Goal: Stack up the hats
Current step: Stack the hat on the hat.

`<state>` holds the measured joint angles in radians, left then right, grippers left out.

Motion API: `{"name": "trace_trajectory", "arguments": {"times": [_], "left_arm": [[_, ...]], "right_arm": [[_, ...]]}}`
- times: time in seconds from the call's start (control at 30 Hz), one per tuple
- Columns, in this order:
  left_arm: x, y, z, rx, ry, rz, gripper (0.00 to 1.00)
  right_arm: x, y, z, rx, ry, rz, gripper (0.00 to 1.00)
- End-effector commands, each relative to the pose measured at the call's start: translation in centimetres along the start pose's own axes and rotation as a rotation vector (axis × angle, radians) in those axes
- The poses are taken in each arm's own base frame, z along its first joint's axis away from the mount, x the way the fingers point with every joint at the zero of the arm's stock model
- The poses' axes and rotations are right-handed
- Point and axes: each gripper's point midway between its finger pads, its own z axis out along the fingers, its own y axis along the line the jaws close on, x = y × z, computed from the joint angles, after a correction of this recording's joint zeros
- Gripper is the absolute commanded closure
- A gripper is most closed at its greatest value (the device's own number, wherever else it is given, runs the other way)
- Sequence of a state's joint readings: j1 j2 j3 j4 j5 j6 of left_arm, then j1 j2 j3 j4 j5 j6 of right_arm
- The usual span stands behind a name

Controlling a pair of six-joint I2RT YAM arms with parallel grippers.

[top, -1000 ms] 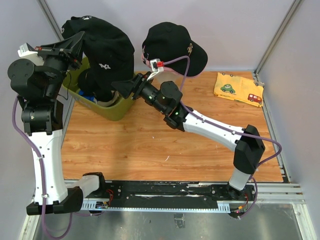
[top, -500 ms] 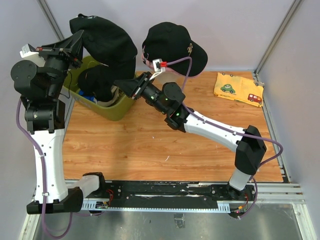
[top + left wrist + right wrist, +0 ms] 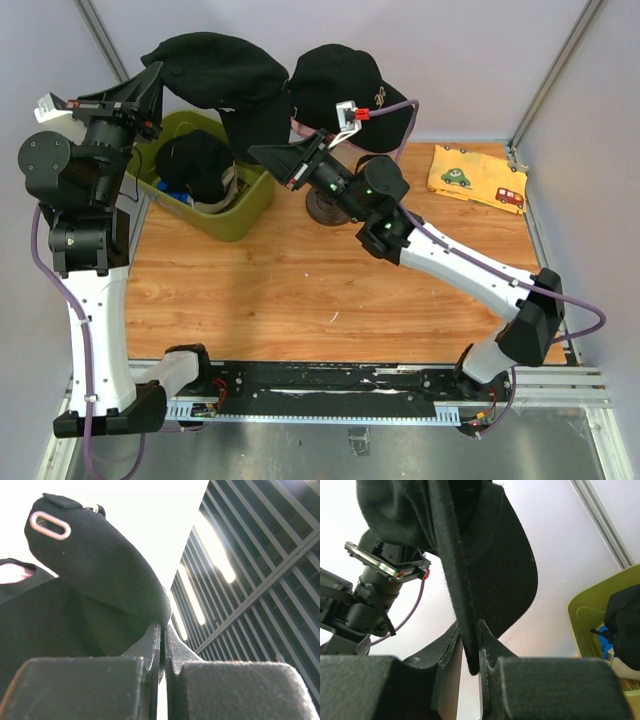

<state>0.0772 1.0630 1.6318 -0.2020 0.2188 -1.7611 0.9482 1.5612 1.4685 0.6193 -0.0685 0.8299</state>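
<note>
End effectors on the 2 arms share 1 hat. The held black cap (image 3: 215, 65) hangs in the air at the back left, above the olive-green bin (image 3: 245, 208) and well clear of the wooden surface (image 3: 300, 285). The left end effector (image 3: 150, 88) is raised high beside the crown. In the left wrist view its fingers (image 3: 150, 645) are pressed almost together, pinching a fold of the cap's black fabric (image 3: 100, 565). The right end effector (image 3: 268, 155) reaches in from the other side. In the right wrist view its fingers (image 3: 492, 650) are clamped on the edge of the brim (image 3: 505, 565), which runs up between them, with the crown above it to the left.

A second black cap (image 3: 340, 85), with a small logo on its side, sits just beside the held one, on the right. It is perched above a dark stand (image 3: 322, 208) whose base shows behind the right arm. The 2 caps look as if they touch at the crowns, though I cannot tell for sure.

Inside the bin lies a third black cap (image 3: 195, 165), with bits of blue and beige fabric beneath it. A yellow cloth (image 3: 478, 177) printed with small cars lies flat at the far right of the surface, well apart from everything else.
</note>
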Motion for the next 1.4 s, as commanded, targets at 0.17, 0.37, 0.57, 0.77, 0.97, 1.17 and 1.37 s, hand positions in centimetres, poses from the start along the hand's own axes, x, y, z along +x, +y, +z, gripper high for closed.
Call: {"name": "trace_trajectory", "arguments": {"times": [0.17,0.37,0.57,0.77,0.97,1.17,1.37], "left_arm": [[1.0,-1.6,0.1,0.073,0.056,0.051,1.00],[1.5,-1.4,1.0,0.088,0.080,0.074,1.00],[3.8,0.0,3.3,0.085,0.180,0.082,0.99],[5.2,1.0,5.6,0.097,0.232,0.096,0.99],[5.3,1.9,7.5,0.105,0.240,0.120,0.97],[5.7,3.2,9.6,0.115,0.268,0.139,0.93],[6.7,4.1,11.7,0.127,0.331,0.170,0.89]], "right_arm": [[-7.3,0.1,-1.5,0.039,-0.094,-0.033,0.99],[-10.3,-0.4,-2.1,0.040,-0.114,0.011,0.99],[-13.6,-0.5,-2.4,0.007,-0.144,0.079,0.99],[-17.8,-2.4,-2.9,-0.018,-0.175,0.189,0.99],[-21.7,-4.6,-3.1,-0.059,-0.196,0.307,1.00],[-24.4,-6.6,-3.4,-0.077,-0.244,0.376,0.99],[-26.5,-8.9,-4.4,-0.087,-0.303,0.448,1.00]]}}
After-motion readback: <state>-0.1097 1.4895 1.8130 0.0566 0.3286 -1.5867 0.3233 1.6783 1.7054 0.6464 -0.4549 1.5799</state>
